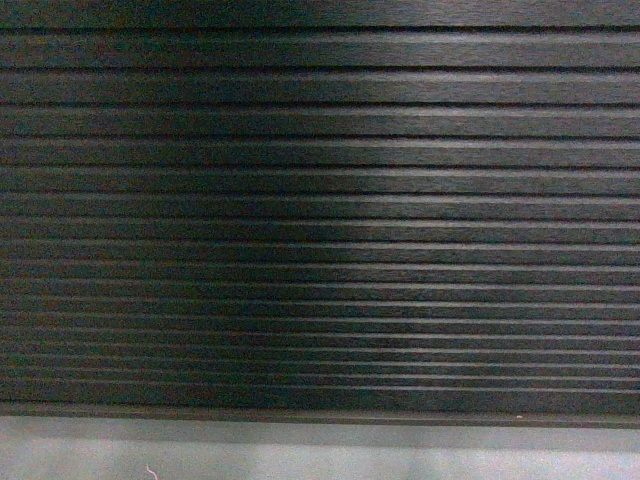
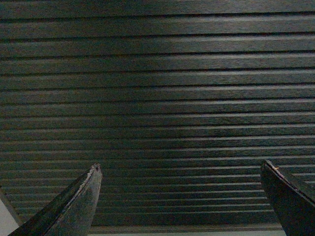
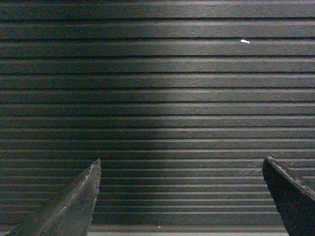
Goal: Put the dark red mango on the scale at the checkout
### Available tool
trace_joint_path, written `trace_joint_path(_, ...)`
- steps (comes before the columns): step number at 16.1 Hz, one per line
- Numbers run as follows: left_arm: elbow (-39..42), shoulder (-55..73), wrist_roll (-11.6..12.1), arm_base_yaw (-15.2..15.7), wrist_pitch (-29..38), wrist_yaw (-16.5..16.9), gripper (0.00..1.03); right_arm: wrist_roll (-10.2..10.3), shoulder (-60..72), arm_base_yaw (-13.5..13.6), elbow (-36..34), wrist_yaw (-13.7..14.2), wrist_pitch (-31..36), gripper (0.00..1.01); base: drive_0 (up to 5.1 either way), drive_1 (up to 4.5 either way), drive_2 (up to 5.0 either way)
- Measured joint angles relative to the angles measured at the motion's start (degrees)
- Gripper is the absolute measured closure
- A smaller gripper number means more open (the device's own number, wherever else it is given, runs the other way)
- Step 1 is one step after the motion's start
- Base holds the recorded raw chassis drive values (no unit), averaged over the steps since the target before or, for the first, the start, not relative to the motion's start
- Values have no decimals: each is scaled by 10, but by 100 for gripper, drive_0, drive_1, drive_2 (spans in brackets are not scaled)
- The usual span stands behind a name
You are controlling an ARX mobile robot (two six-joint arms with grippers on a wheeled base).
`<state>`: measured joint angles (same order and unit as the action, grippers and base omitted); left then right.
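The checkout's dark slatted front (image 1: 320, 220) fills the head view, with its grey plinth (image 1: 320, 455) along the bottom. The dark red mango and the scale are out of view. No gripper shows in the head view. In the left wrist view my left gripper (image 2: 181, 166) is open, its two dark fingertips (image 2: 91, 179) spread wide with only slats between them. In the right wrist view my right gripper (image 3: 181, 161) is open too, fingertips (image 3: 91, 174) far apart and holding nothing. Both grippers face the slatted front (image 2: 157, 98) at close range.
The slatted panel (image 3: 157, 98) stands right in front of both arms and the head camera. A small white speck (image 3: 245, 42) sits on one slat. A pale strip of plinth (image 2: 187, 233) shows at the bottom edge.
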<state>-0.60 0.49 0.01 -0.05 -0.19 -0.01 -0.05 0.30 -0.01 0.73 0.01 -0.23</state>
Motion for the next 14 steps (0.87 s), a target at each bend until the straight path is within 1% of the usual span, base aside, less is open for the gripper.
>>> trace_joint_path(14, 0, 0, 0, 0, 0, 0, 5, 0, 0, 0, 0, 0, 1, 3, 0, 0, 0)
